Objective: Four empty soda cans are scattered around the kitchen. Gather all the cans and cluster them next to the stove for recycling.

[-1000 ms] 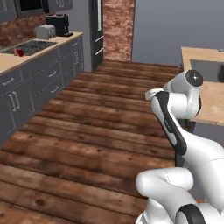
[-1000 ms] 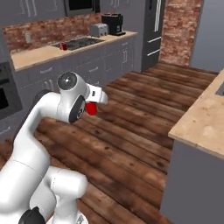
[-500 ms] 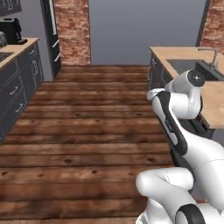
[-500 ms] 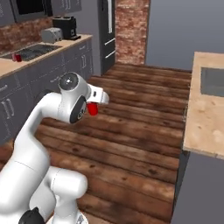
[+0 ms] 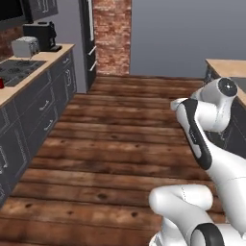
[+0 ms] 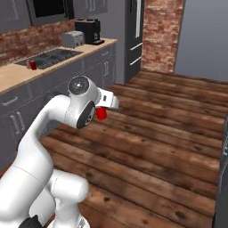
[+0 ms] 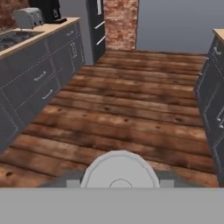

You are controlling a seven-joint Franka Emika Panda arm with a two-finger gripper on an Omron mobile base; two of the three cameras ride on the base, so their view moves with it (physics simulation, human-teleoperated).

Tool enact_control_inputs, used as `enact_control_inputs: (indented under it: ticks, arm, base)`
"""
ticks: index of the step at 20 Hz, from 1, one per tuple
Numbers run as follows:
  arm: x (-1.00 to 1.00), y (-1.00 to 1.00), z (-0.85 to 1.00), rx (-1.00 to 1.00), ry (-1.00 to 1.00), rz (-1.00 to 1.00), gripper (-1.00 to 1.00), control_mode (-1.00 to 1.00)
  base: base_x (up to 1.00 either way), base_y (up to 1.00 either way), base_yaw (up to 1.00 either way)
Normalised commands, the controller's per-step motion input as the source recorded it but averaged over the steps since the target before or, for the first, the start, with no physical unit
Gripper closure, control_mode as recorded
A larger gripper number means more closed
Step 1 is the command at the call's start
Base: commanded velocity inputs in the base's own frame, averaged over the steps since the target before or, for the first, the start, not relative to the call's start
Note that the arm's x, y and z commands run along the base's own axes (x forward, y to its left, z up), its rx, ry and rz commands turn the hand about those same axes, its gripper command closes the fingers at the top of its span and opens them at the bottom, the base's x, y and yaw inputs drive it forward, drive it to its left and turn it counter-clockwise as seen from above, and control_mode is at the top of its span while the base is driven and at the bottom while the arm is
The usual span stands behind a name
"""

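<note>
**Base swings back toward the stove counter with a can in hand**

Nearest, in the hand view, the silver-grey top of a soda can [image 7: 119,170] sits right at the bottom edge between the finger tips; in the right base view the same red can [image 6: 102,114] hangs just under the gripper [image 6: 105,108], whose fingers are drawn in tight on it, so the can is carried, not parked; beyond it lies bare wood floor [image 5: 120,144]; since half a second ago the whole scene has slid sideways in both base views, which I read as the base turning, not things moving; the grey cabinet run [image 5: 33,120] has come back on the left, and farther off the black cooktop [image 6: 49,57] with a second red can [image 6: 31,65] standing on it; past that, the toaster [image 6: 74,39] and coffee machine [image 6: 89,31]; judging by this, the base is lining up to deliver.
</note>
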Motion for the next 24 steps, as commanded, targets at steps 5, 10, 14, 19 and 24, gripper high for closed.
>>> enact_control_inputs:
  ticks: [5,10,14,19,24]
  arm:
    - [0.0,0.0,0.0,0.0,0.0,0.0,1.0,1.0]
    - [0.0,0.0,0.0,0.0,0.0,0.0,1.0,1.0]
    - [0.0,0.0,0.0,0.0,0.0,0.0,1.0,1.0]
    - [0.0,0.0,0.0,0.0,0.0,0.0,1.0,1.0]
    - [0.0,0.0,0.0,0.0,0.0,0.0,1.0,1.0]
  base:
    - [1.0,0.0,0.41]
    - [1.0,0.0,0.4]
    - [1.0,0.0,0.4]
    - [1.0,0.0,0.41]
    - [1.0,0.0,0.45]
